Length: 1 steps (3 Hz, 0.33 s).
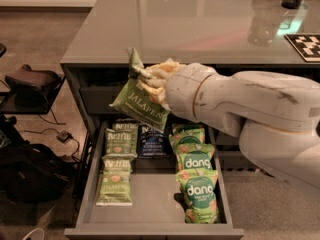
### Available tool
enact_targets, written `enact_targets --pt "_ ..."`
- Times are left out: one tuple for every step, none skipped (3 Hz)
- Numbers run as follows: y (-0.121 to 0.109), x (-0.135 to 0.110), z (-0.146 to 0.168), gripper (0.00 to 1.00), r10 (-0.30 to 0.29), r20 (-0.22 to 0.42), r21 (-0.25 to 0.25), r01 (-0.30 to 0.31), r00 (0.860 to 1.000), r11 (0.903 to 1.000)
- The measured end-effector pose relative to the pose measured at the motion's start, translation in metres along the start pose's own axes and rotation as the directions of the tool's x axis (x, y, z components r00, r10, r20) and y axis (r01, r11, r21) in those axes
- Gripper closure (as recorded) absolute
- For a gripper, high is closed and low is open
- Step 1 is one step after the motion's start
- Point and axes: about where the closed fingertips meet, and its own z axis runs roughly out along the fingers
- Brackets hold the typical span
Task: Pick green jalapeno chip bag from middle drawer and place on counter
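Observation:
My gripper (150,79) is shut on the green jalapeno chip bag (140,101) and holds it tilted in the air, above the back of the open middle drawer (150,229) and level with the front edge of the grey counter (165,29). The bag hangs down and to the left from the fingers (155,70). My white arm (240,104) reaches in from the right and hides part of the drawer's right back corner.
In the drawer lie more green jalapeno bags (116,181) at the left, a dark blue bag (152,141) at the back and green "dang" bags (197,184) at the right. A glass (262,26) and a checkered marker (305,44) sit on the counter's right. Dark bags (30,174) lie on the floor at the left.

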Motion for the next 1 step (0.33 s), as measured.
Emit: enact_targets --pt "0.0007 0.002 -0.0004 1.0 0.004 -0.005 -0.007 -0.004 1.0 1.0"
